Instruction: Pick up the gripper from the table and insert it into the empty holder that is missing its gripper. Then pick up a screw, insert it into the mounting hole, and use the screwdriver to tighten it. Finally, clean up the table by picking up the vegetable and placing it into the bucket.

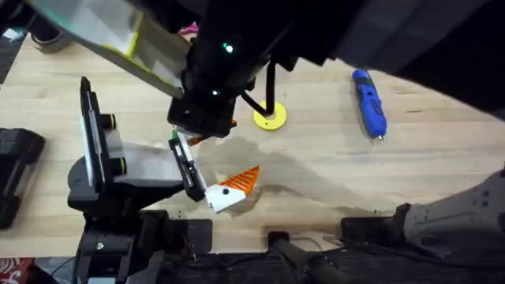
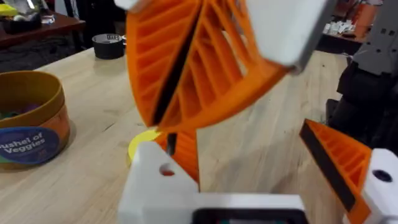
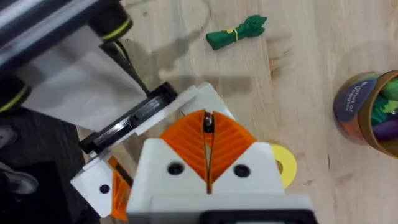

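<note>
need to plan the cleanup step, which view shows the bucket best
The left wrist view: the bucket sits large at the frame's edge, its orange-brown wall, open rim and blue band all readable. The right wrist view shows the bucket partly cut off, with green items inside.

Right gripper (image 3: 208,163) jaws closed; green vegetable (image 3: 236,33) lies on the counter (image 3: 298,93), well apart from the bucket (image 3: 367,112).

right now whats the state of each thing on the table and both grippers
left gripper: open, nothing between its fingers
right gripper: shut on a small dark screw
screwdriver: lying flat, untouched
bucket: upright, open top, toy veggies inside
vegetable: lying outside the bucket
</note>
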You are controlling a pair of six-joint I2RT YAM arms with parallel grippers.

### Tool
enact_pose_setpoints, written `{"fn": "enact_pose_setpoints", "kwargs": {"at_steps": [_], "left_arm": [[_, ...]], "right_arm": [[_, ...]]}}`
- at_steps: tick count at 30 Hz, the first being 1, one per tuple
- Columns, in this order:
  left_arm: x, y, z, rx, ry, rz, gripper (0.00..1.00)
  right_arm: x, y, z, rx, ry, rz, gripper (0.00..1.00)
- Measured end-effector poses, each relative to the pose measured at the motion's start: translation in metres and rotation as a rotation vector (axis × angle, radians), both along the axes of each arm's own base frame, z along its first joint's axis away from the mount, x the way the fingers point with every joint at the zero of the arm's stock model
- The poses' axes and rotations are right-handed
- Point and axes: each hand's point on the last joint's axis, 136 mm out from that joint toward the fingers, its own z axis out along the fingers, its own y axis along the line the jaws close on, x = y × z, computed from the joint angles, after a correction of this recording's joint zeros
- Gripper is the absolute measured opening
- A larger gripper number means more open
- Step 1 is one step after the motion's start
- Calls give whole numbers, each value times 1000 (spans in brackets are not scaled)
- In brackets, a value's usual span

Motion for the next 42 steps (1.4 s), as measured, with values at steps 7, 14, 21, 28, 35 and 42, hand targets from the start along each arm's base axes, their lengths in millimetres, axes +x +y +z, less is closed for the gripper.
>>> {"fn": "enact_pose_setpoints", "kwargs": {"at_steps": [7,14,21,28,35,42], "left_arm": [[0,0,0,0,0,0,985],[0,0,0,0,0,0,985],[0,0,0,0,0,0,985],[0,0,0,0,0,0,985],[0,0,0,0,0,0,985],[0,0,0,0,0,0,985]], "right_arm": [[-1,-1,-8,-14,8,0,5],[0,0,-8,-9,5,0,5],[0,0,-8,-9,3,3,5],[0,0,-8,-9,2,3,5],[1,1,-9,-13,3,6,5],[1,2,-15,-27,10,6,5]]}}
